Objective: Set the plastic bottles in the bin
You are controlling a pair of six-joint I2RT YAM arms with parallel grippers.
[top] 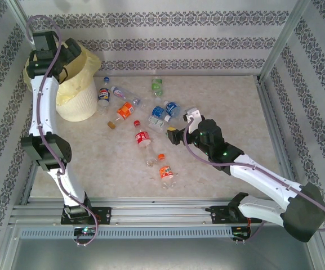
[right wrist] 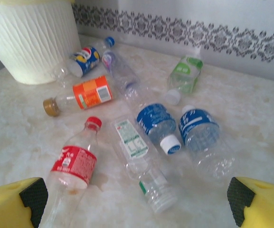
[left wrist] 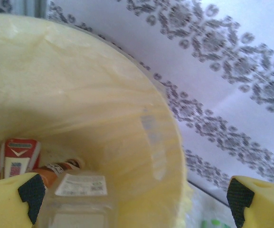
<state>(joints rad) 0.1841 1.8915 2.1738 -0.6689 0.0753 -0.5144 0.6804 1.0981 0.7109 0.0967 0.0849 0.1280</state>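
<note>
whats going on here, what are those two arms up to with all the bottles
It's a cleanup: plastic bottles go from the table into the bin. The left hand is open above the bin and holds nothing; a few binned bottles already lie at the bottom. The right hand is open too, hanging over the scattered ones, close to the blue-labelled bottles. Around ten lie on the table, not yet binned.
</note>
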